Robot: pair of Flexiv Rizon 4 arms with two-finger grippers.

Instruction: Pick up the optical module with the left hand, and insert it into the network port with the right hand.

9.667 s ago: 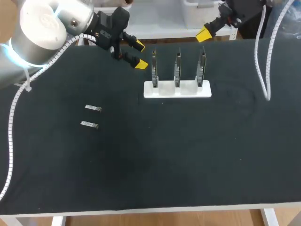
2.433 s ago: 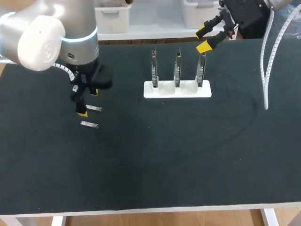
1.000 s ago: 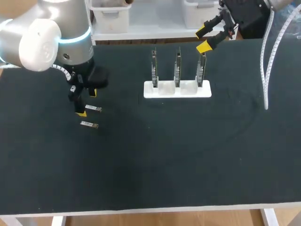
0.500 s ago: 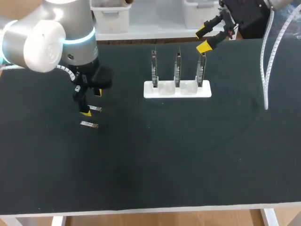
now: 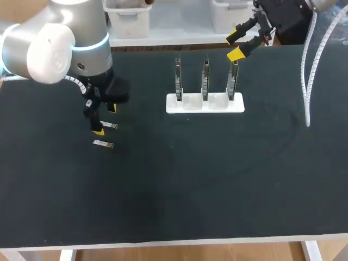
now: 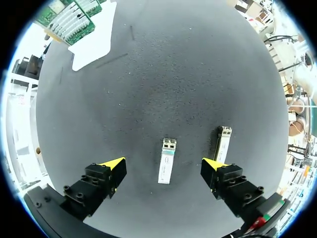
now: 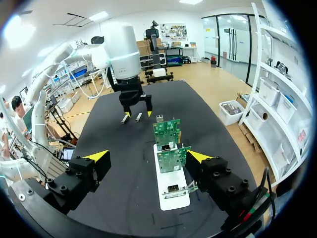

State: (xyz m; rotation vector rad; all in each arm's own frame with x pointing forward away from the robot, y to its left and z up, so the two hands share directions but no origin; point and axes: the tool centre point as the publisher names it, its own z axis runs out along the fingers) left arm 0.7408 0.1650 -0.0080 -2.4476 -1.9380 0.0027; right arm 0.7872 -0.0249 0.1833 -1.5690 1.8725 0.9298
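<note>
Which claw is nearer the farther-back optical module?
Left. The left claw is open around the optical module, a finger each side; the right claw hangs beyond the board stand.

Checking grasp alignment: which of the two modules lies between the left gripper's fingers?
The module nearer the white stand; the other module lies outside them.

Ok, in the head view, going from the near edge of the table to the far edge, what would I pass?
The nearer small silver optical module → farther silver optical module → white holder with three upright green circuit boards → right gripper with yellow tips.
</note>
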